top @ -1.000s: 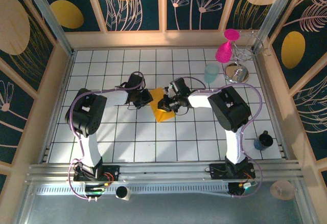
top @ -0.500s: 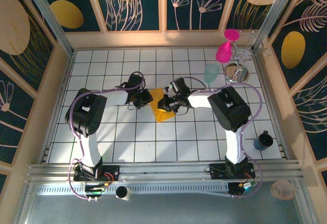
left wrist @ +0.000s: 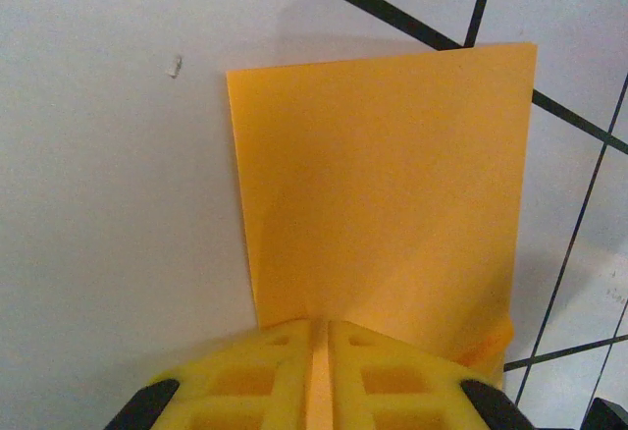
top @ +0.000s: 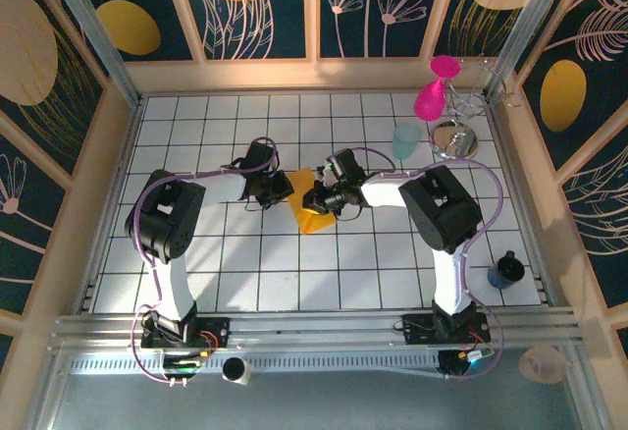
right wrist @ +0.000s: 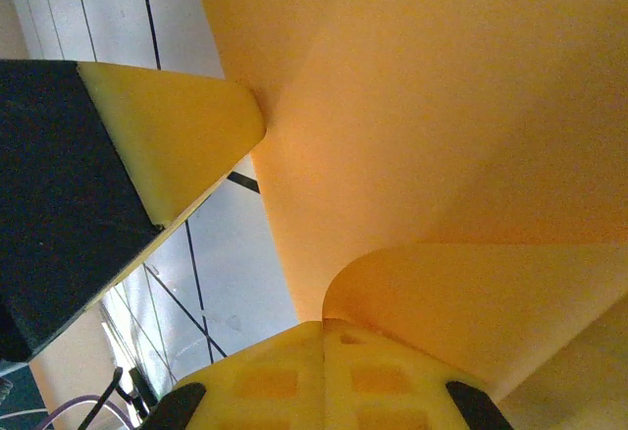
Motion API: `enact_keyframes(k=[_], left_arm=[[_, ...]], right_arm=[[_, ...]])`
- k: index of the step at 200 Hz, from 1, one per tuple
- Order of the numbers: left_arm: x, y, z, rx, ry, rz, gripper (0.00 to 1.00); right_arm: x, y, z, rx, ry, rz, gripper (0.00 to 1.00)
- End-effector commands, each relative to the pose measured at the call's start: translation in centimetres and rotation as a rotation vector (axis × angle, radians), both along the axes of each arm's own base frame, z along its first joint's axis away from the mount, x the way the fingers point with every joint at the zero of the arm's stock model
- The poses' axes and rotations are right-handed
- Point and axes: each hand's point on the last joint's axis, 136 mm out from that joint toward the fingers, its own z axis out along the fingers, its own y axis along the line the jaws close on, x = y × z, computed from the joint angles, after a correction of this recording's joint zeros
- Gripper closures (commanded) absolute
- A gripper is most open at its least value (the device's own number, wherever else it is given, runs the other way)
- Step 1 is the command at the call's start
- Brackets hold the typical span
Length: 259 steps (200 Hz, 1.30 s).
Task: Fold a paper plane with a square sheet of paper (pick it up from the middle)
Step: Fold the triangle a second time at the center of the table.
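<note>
One square sheet of paper (top: 312,216), orange-yellow and partly folded, lies near the middle of the counter (top: 294,273), well apart from every edge.

Left hand (left wrist: 316,327): slightly open, at one border of the sheet.

Right hand (right wrist: 324,324): closed tight on the other side, where the paper curls into a loop.

Risks, as we judge them:
- If the two hands pull against each other, the thin sheet may tear.
- An uneven pull may skew the crease.
- If the right hand's pinch slackens, we expect the paper to slip and spring flat.
</note>
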Motion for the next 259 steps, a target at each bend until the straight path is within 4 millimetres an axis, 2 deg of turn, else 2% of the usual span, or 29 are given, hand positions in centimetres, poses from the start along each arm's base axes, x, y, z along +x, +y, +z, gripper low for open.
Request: enact_keyframes(k=[1, 94, 129, 150, 192, 237, 259], left_arm=[[-0.7, 0.3, -0.9, 0.015, 0.039, -0.005, 0.85], [-0.6, 0.3, -0.6, 0.012, 0.033, -0.005, 0.85], [-0.3, 0.1, -0.1, 0.006, 0.020, -0.006, 0.85], [0.3, -0.2, 1.1, -0.010, -0.004, -0.004, 0.84], [2.7, -1.0, 4.8, -0.034, -0.094, 0.008, 0.81], [3.6, 1.9, 6.5, 0.018, -0.152, 0.109, 0.78], [3.3, 2.3, 6.8, 0.018, -0.157, 0.113, 0.76]], right_arm=[[0.6, -0.1, -0.7, -0.011, 0.010, -0.022, 1.00], [0.4, -0.2, -1.1, -0.018, 0.021, -0.020, 0.99], [0.4, -0.2, -1.3, -0.020, 0.026, -0.017, 0.92], [0.3, -0.3, -1.4, -0.030, 0.030, -0.017, 0.85], [0.4, -0.1, -1.4, -0.027, 0.029, -0.011, 0.72], [0.4, -0.2, -1.6, -0.030, 0.036, -0.008, 0.62], [0.4, -0.3, -1.5, -0.031, 0.035, -0.008, 0.61]])
